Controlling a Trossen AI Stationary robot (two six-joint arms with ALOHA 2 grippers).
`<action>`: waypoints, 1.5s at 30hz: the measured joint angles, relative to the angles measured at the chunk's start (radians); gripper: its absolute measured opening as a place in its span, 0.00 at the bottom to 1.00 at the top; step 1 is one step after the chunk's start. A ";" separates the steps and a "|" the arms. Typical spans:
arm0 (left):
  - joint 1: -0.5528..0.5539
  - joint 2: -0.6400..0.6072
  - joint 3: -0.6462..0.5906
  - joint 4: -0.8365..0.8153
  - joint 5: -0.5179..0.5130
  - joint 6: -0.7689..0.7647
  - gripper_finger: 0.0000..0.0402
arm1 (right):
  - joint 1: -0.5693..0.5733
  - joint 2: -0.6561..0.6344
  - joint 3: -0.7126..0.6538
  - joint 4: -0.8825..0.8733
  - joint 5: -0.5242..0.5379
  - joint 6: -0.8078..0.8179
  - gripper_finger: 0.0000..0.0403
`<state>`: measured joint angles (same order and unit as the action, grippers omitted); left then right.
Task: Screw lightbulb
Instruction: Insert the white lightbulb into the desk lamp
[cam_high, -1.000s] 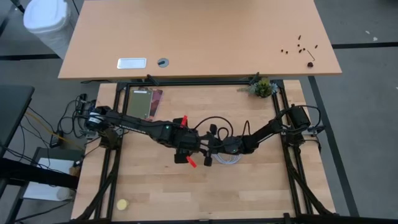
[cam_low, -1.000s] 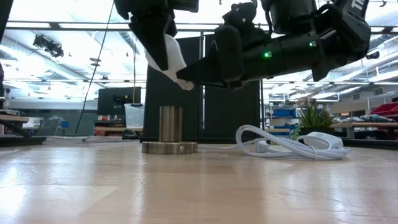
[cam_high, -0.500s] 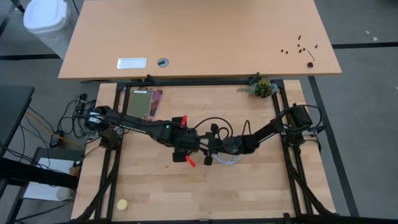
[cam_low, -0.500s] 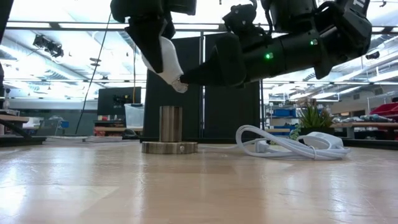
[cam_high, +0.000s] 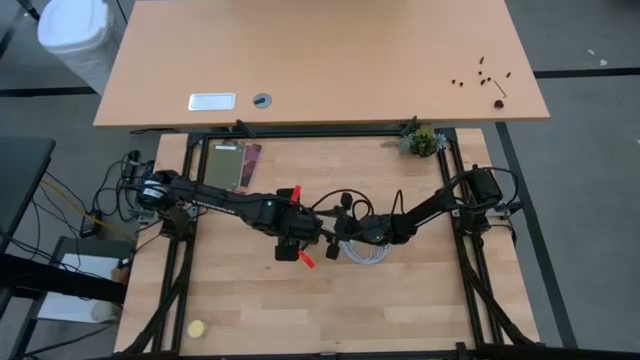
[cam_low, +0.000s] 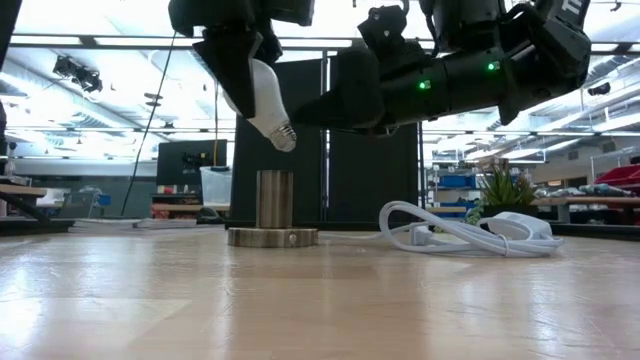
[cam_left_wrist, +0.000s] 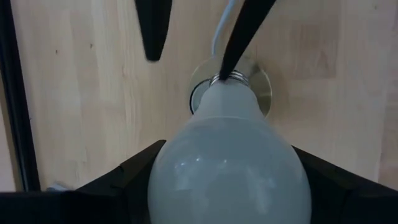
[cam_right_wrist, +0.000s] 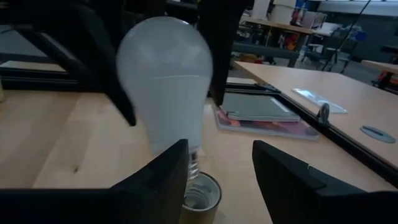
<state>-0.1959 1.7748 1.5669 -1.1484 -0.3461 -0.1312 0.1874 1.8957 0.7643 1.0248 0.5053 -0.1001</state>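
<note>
Lightbulb (cam_low: 258, 95) is hanging tilted, screw base down, just above the socket (cam_low: 273, 208) and not touching it; your left gripper (cam_low: 238, 70) is clamping its glass. A second ago your right gripper (cam_low: 335, 100) was half open at the base; now its fingers (cam_right_wrist: 158, 180) are still standing apart, backed off to the side, and the base threads are showing bare. The white cable (cam_low: 450, 232) is lying beside the socket.

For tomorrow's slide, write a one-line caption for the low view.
Left end effector holds the lightbulb tilted, base-down, above the socket; right end effector alongside.
</note>
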 joint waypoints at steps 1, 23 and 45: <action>0.000 0.000 0.000 0.007 0.000 0.002 0.70 | -0.001 0.000 0.000 0.000 -0.001 0.000 0.47; 0.054 0.000 0.000 0.087 0.009 0.079 0.70 | -0.005 -0.028 0.000 -0.166 0.022 0.065 0.47; 0.155 0.001 -0.052 0.124 0.188 0.070 0.70 | 0.007 -0.139 -0.001 -0.422 0.009 0.131 0.47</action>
<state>-0.0406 1.7754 1.5149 -1.0247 -0.1585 -0.0614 0.1947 1.7569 0.7635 0.6032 0.5147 0.0304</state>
